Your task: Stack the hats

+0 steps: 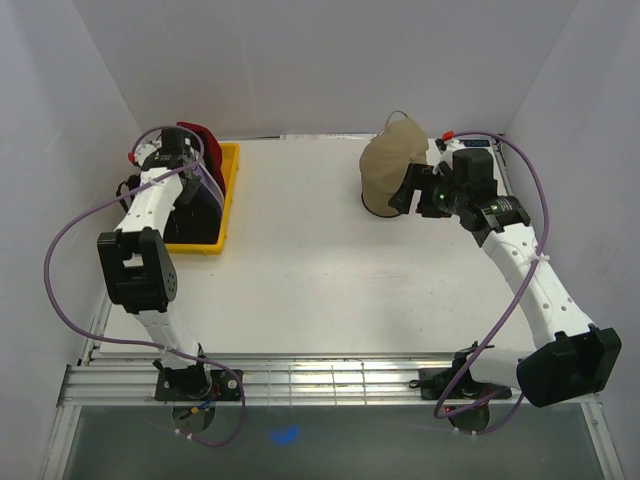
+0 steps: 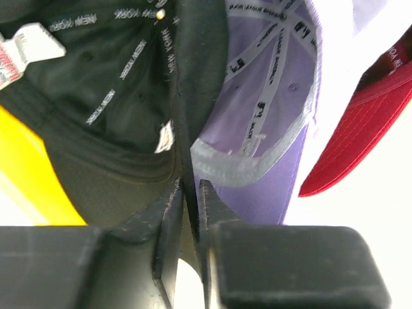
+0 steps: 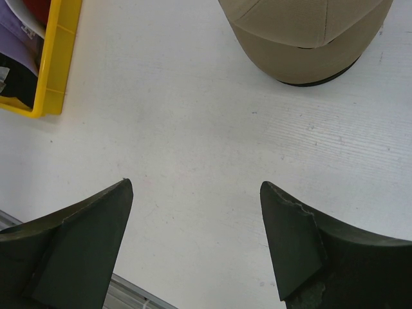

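Left wrist view: the left gripper (image 2: 188,188) stands nearly closed, its two fingers pinching the thin fabric edge of the black cap (image 2: 109,84). That cap faces the camera with its interior, printed seam tape visible, and lies against the wall of the yellow tray (image 2: 26,167). The lavender cap (image 2: 270,64) sits just beside it, also interior toward the camera; the pinched black edge runs between the two interiors. A dark red cap (image 2: 360,135) shows at the right, beyond the lavender cap. Top external view: the tray is at the far left of the table (image 1: 320,280), the left arm reaches down into it, and the dark red cap stands at the tray's far end. A tan cap (image 1: 385,165) rests crown-up at the far right of the table — well apart from the tray. Right wrist view: the right gripper (image 3: 196,185) is spread wide with nothing between its fingers, over bare table surface — the tan cap lies ahead of the fingertips, not touching them.
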`<act>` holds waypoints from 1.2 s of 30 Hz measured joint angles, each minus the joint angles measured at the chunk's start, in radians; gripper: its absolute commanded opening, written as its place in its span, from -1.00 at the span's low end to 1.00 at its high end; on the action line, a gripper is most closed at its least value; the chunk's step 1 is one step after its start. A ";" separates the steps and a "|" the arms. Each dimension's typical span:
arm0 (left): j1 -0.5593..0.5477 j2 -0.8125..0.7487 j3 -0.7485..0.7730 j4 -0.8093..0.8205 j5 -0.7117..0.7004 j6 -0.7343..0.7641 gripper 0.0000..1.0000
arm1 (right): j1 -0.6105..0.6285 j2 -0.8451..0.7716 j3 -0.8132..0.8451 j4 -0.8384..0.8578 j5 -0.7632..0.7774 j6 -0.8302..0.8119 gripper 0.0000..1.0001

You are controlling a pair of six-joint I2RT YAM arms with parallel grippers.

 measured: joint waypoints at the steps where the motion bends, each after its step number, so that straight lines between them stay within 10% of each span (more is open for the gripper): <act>1: 0.000 -0.002 0.000 -0.007 0.003 0.003 -0.76 | 0.000 0.000 0.000 0.000 0.000 0.000 0.71; 5: 0.003 -0.014 0.000 -0.050 0.010 0.018 -1.00 | 0.000 0.000 0.000 0.000 -0.002 0.001 0.71; 27: 0.024 -0.390 -0.005 -0.196 0.039 0.101 -1.00 | 0.000 0.005 0.071 -0.023 -0.060 0.008 0.71; 36: 0.026 -0.443 0.156 -0.178 0.283 0.090 -1.00 | 0.000 0.077 0.274 -0.065 -0.166 0.036 0.76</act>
